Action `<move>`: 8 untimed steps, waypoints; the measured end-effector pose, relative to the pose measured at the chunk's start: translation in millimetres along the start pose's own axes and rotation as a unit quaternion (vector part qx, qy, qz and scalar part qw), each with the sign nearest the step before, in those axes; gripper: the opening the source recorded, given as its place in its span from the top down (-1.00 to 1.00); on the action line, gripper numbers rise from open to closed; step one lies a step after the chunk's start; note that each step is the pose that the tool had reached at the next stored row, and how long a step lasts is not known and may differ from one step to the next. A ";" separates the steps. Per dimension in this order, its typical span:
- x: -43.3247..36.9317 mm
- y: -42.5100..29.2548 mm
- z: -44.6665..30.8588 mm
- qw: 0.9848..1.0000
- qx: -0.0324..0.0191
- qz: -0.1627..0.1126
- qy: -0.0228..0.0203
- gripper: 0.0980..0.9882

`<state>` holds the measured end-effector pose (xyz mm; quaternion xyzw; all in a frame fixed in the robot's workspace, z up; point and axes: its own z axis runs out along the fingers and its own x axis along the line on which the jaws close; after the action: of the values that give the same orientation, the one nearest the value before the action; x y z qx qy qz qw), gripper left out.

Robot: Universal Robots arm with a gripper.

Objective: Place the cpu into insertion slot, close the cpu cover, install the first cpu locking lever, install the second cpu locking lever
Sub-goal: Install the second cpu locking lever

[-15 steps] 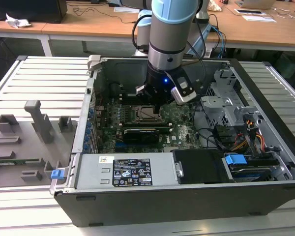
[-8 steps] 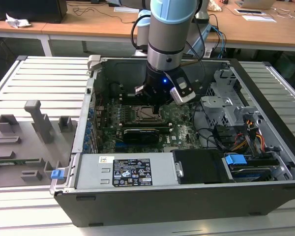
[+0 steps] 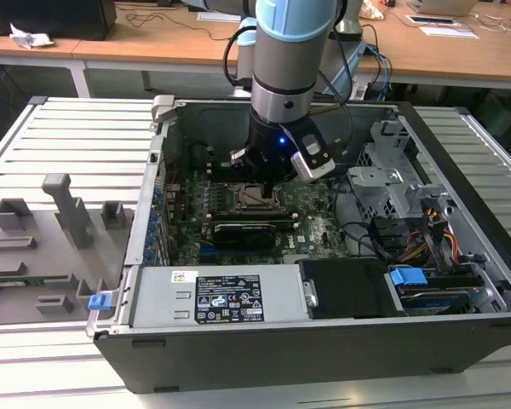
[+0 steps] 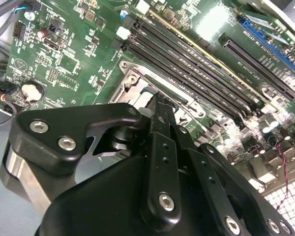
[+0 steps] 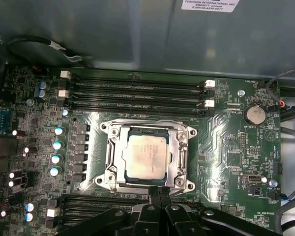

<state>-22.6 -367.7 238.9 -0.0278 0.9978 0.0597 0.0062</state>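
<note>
hovering at the insertion slot (image 5: pixel 148 158) edge — hand (image 5: pixel 159 192) — cpu (image 5: pixel 146 156) seated.

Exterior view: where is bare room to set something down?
Free: the ribbed table on the exterior view's left, behind the grey fixture blocks, and the power supply top. Crowded: the motherboard beneath the gripper and the drive cage.

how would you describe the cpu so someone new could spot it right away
In the first wrist view, find the green motherboard and the silver square frame at its middle, the cpu cover. The cpu is the flat square chip framed inside it, just beyond the gripper. Its dull silvery-grey metal top sets it apart from the long black memory slots nearby.
</note>
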 end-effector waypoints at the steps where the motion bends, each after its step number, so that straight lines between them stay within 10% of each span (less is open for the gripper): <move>1: 0.1 -0.9 -0.1 1.000 -0.001 0.000 0.000 0.98; 8: 8.5 -7.9 0.5 1.000 -0.004 0.000 0.000 0.98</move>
<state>-30.6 -375.9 237.3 -0.0278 0.9976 0.0637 0.0063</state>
